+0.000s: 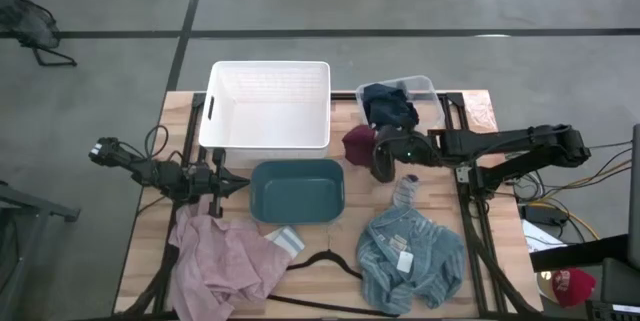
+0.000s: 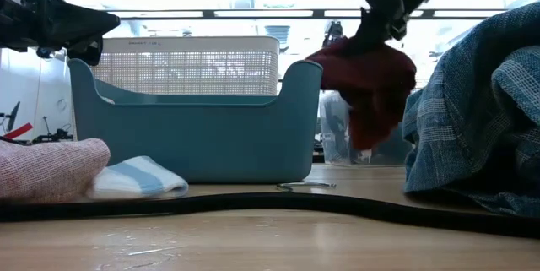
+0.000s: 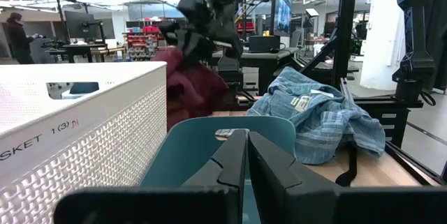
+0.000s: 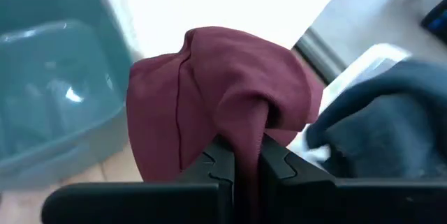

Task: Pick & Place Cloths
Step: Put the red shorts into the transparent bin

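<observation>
Right tool (image 1: 378, 149) is clamped on the maroon cloth (image 4: 223, 105), its fingers pinched together over a fold of the fabric in the right wrist view, and the cloth hangs clear of the table (image 1: 500, 271) in the low view, bunched and drooping below the grip. It hangs between the teal bin (image 1: 297, 189) and the clear bin (image 1: 432, 89), which already holds the navy cloth (image 1: 390, 106); the white basket (image 1: 268, 103) sits just beyond the teal bin. My guess is that the coming move is a drop into one of these containers: the teal bin's near corner lies just beside the hanging cloth toward the left arm's side, the clear bin just beside it on the far side, so either is a short carry and the rim is the only thing to clear. Left tool (image 1: 222, 183) hovers with its fingers together beside the teal bin's other end, above the pink cloth (image 1: 225, 261), which lies spread on the table and is plainly that arm's nearest piece. A small striped sock (image 1: 284, 239) lies next to it, and the black hanger (image 1: 325, 261) stretches across the front between the pink cloth and the blue striped shirt (image 1: 412, 253), which lies crumpled nearer the right arm.
</observation>
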Action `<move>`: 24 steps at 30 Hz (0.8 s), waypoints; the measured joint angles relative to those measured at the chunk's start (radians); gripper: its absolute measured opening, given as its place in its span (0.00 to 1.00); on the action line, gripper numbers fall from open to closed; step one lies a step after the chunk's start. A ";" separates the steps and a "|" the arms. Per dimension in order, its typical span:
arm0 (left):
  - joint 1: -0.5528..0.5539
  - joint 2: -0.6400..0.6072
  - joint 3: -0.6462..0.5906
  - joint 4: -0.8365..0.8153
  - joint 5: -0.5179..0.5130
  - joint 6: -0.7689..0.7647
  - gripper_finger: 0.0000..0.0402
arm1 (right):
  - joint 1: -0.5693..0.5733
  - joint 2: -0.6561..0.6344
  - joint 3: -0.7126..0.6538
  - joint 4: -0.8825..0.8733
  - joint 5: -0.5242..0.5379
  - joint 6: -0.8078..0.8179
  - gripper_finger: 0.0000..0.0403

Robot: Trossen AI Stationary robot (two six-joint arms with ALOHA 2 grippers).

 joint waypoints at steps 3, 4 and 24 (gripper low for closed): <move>0.000 0.000 0.000 0.000 0.000 0.000 0.06 | 0.000 0.000 0.045 -0.007 0.052 -0.035 0.03; 0.000 0.000 0.000 0.000 0.000 0.000 0.06 | 0.000 0.000 0.061 -0.008 0.071 -0.050 0.03; 0.000 0.000 0.000 0.000 0.000 0.000 0.06 | -0.035 0.000 0.299 -0.030 0.625 -0.284 0.05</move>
